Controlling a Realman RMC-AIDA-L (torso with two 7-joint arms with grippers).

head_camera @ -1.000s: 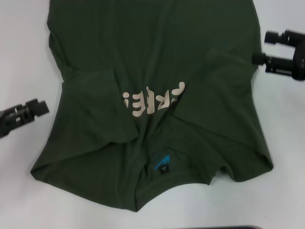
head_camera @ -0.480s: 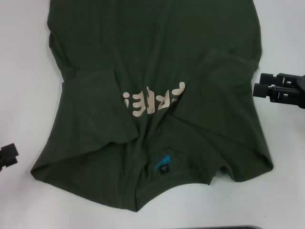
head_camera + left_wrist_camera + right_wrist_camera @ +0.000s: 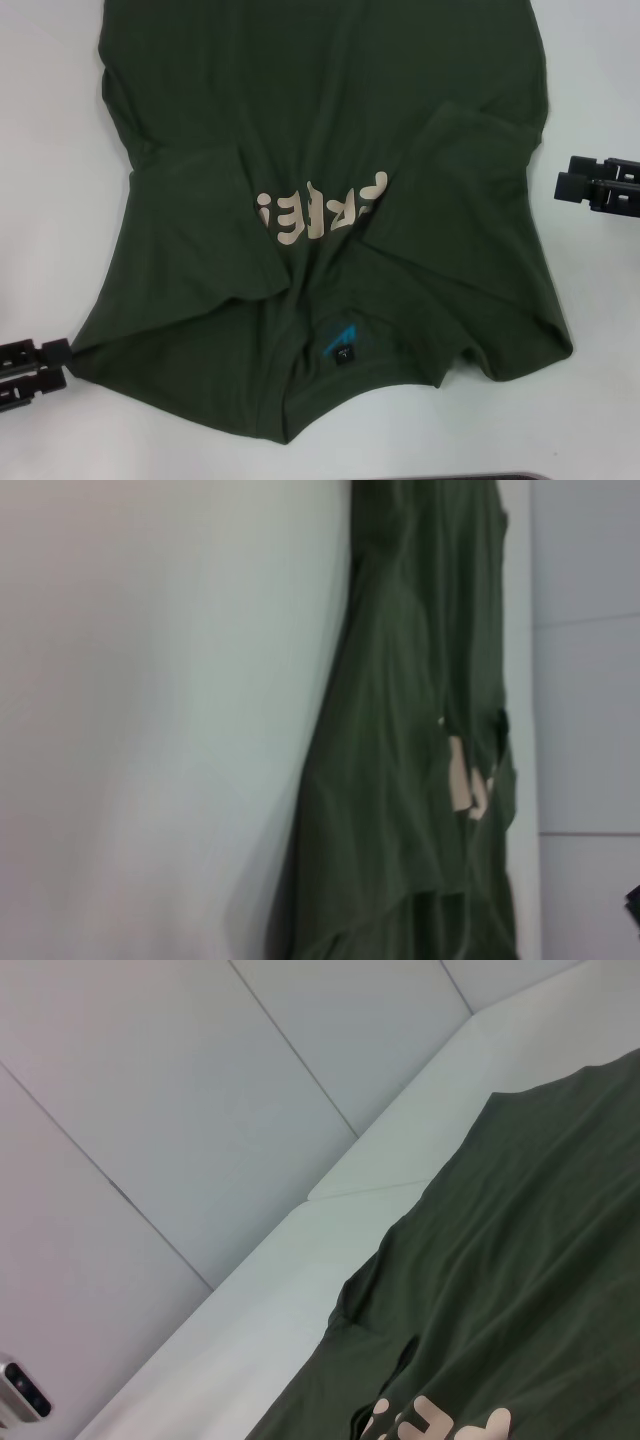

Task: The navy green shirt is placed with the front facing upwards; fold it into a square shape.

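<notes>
The navy green shirt (image 3: pixel 320 150) lies flat on the white table, its collar and blue neck label (image 3: pixel 342 345) toward me. Both sleeves are folded inward over the chest and partly cover the beige lettering (image 3: pixel 320 210). My left gripper (image 3: pixel 62 365) is low at the near left, open, its fingertips just beside the shirt's shoulder corner, holding nothing. My right gripper (image 3: pixel 562 178) is open just off the shirt's right side, level with the folded sleeve, clear of the cloth. The left wrist view shows the shirt (image 3: pixel 400 780) edge-on; the right wrist view shows the shirt (image 3: pixel 520 1310) with its lettering (image 3: pixel 440 1422).
Bare white table (image 3: pixel 50 150) runs along both sides of the shirt. A dark object's edge (image 3: pixel 470 477) shows at the near edge. Grey wall panels (image 3: pixel 200 1080) stand behind the table, with a small device (image 3: pixel 20 1390) low on the wall.
My left gripper has swung toward me and now sits at the shirt's near-left corner. My right gripper has come nearer to me and drawn outward. The shirt has not moved.
</notes>
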